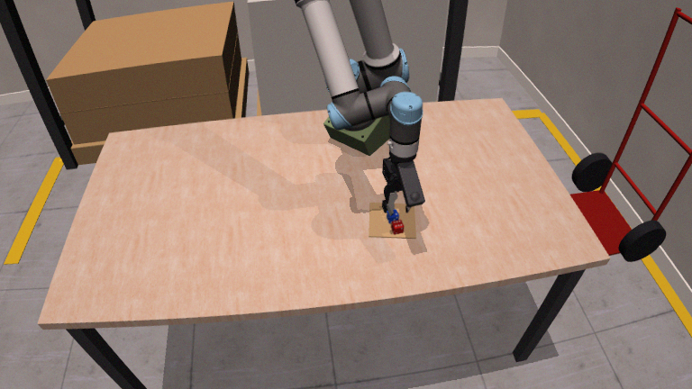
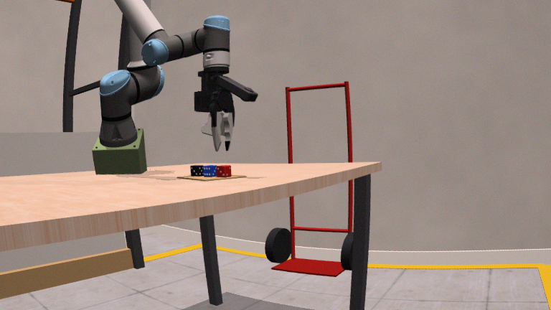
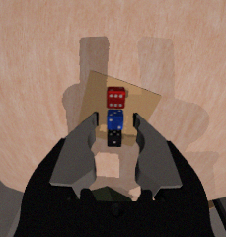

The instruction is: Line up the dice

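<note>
Evidently the two-jaw gripper (image 1: 396, 208) (image 2: 222, 148) (image 3: 115, 113) is open partway, its fingertips apart with nothing between them, hanging above the dice. In the exterior view the tips point down and stand clear of all three. In the wrist view they flank the blue die on either side, though at a higher level.

The dice form a short row on the square tan mat (image 1: 379, 229) (image 2: 237, 176) (image 3: 142, 99). The black die (image 2: 196, 170) (image 3: 113, 138) is nearest the green mounting block (image 1: 351, 140) (image 2: 120, 162) under the arm, the blue die (image 1: 393, 216) (image 2: 209, 171) (image 3: 115, 119) is in the middle, and the red die (image 1: 397, 227) (image 2: 224, 171) (image 3: 115, 98) is farthest out. All three look flat and upright. Red's top shows six pips; blue's seems to show two, while black's is too small to read surely.

From the wrist, the row looks nearly straight, with black close to the mat's base-side edge; whether it lies fully inside that edge is hard to tell. The mat sits turned at an angle to the row on the wood-grain table (image 1: 204, 241) (image 2: 81, 201) (image 3: 34, 59), and a red hand truck (image 1: 641, 104) (image 2: 289, 128) stands beyond the table
</note>
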